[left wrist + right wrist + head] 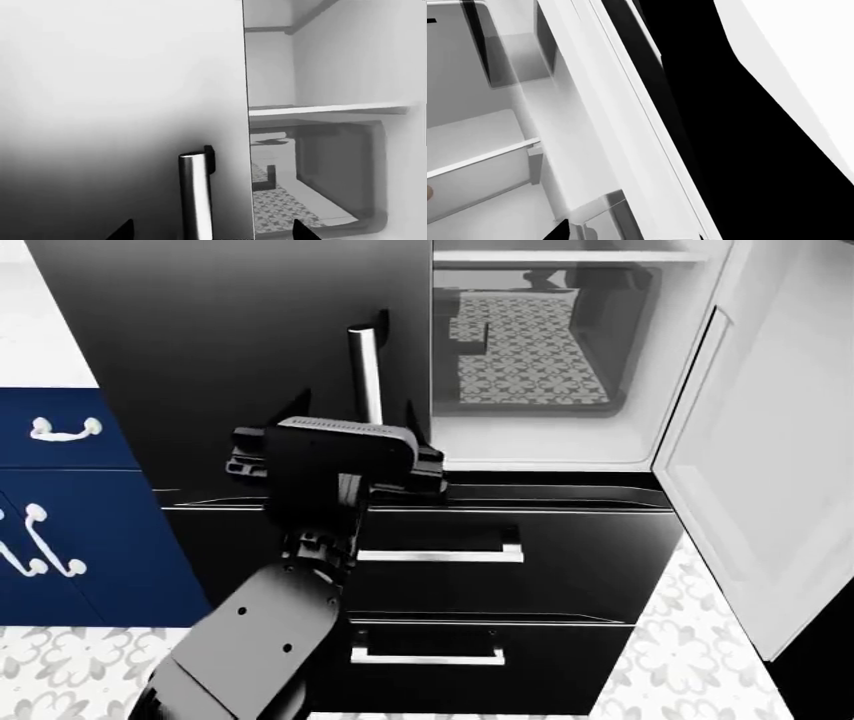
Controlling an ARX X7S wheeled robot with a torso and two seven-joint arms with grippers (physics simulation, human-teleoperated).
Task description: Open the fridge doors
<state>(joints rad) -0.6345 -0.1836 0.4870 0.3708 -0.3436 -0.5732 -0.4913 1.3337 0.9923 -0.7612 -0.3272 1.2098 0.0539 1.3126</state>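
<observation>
Left fridge door [254, 350]: closed, flush with the front, glossy black, its long axis vertical. Its silver bar handle [364, 375] runs vertically along the door's inner edge, directly ahead of the left gripper [334, 462].

Right fridge door [761, 440]: swung open, white inner face turned toward the opening, long axis still vertical.

Fridge compartment [534, 340]: exposed on the right side. A white shelf [327, 109] crosses it, with a clear bin [333, 170] beneath. No contents can be made out; the bin shows only a reflected tile pattern.

Left arm [267, 640]: extended forward and upward, wrist level with the seam above the upper drawer [441, 555]. In the left wrist view the handle stands between the two dark fingertips [120, 231], which sit apart on either side of it, the jaws spread and not clamped.

Right gripper [627, 235]: only one dark tip is visible at the frame edge, close to the right door's white edge. Whether its jaws are open or closed cannot be told.
</observation>
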